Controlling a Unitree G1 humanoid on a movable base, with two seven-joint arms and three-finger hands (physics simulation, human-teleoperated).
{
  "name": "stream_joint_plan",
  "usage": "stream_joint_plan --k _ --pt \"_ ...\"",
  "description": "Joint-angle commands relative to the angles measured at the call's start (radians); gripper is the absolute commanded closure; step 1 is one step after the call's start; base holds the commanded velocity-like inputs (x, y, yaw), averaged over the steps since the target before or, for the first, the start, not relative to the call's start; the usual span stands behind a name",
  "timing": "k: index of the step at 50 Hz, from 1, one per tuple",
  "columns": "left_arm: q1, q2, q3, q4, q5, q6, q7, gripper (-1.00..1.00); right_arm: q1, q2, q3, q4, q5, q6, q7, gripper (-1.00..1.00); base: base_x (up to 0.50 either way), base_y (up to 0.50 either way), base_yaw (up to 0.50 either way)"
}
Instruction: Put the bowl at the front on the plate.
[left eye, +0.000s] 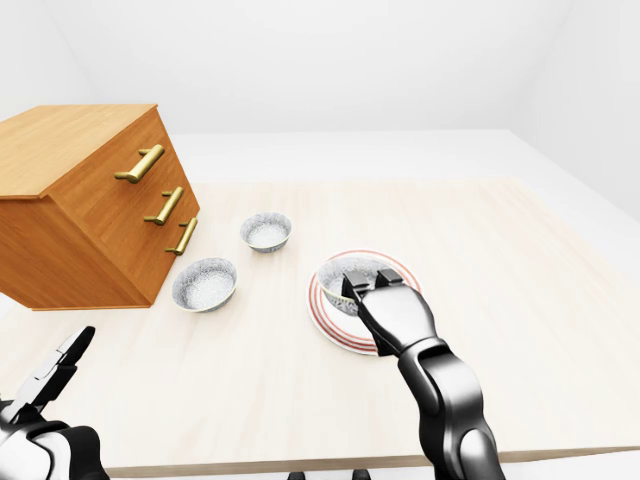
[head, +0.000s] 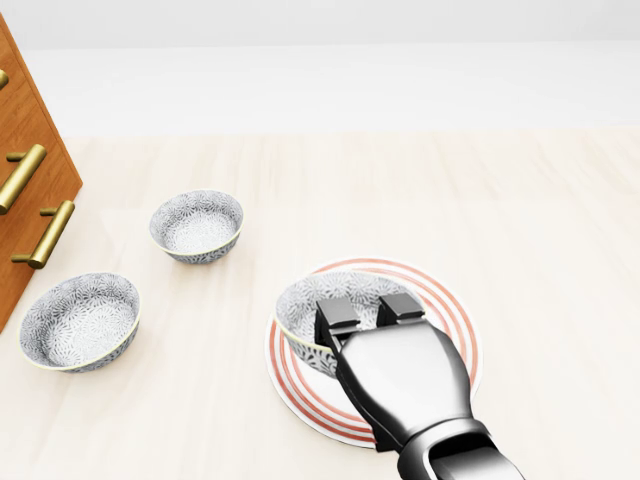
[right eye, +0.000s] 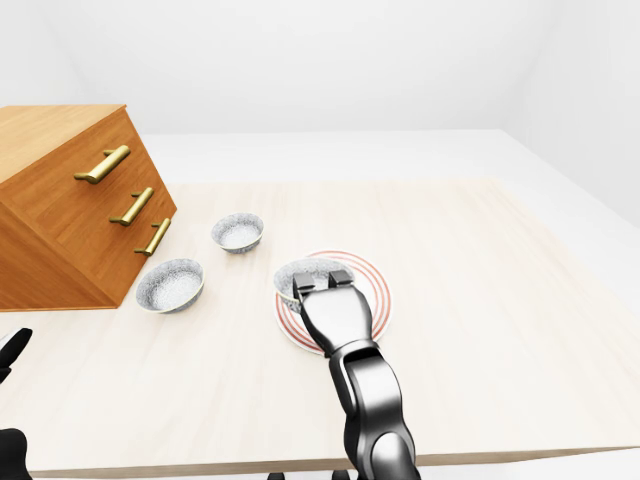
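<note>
Left-eye view, bottom-left corner: the left hand (left eye: 52, 382) hangs low, beside the table's near edge, its fingers stretched out and spread, with nothing in them. Head view, left edge: a wooden cabinet (head: 25, 170) with brass handles (head: 45, 235) stands on the pale wooden table (head: 520, 220). Just right of it, near the bottom, a second bowl (head: 80, 320) sits upright on the table. A third bowl (head: 196, 225), of the same grey floral pattern, sits upright higher and further right, apart from the second. Centre, low in the head view: the front bowl (head: 305, 300) lies over the left part of the red-ringed plate (head: 452, 318), its left rim reaching just past the plate's edge. Whether its base touches the plate cannot be told. The right hand (head: 360, 310) comes in from the bottom, with two fingers hooked over the bowl's near rim and closed on it. The thumb is hidden beneath the hand.
</note>
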Motion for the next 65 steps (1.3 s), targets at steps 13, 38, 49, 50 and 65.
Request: stream_joint_plan --k 13,38,49,50,65 --pt "-0.003 0.003 -0.005 0.014 -0.005 0.0 0.0 -1.0 -0.111 0.004 -0.103 0.065 -0.046 0.0 0.0 1.0 0.0 0.0 0.0" --pt "-0.001 0.001 0.0 0.005 -0.003 0.0 0.0 -1.0 -0.104 -0.012 -0.152 0.134 0.059 0.0 0.0 1.0 0.0 0.0 0.0" --pt "-0.001 0.002 -0.001 0.006 -0.005 0.0 0.0 -1.0 -0.081 -0.016 -0.115 0.102 0.048 0.0 0.0 1.0 0.0 0.0 0.0" --pt "-0.001 0.002 -0.001 0.006 -0.005 0.0 0.0 -1.0 -0.08 -0.016 -0.115 0.102 0.048 0.0 0.0 1.0 0.0 0.0 0.0" --pt "-0.001 0.002 -0.001 0.006 -0.006 0.0 0.0 -1.0 -0.08 -0.014 -0.116 0.102 0.047 0.0 0.0 1.0 0.0 0.0 0.0"
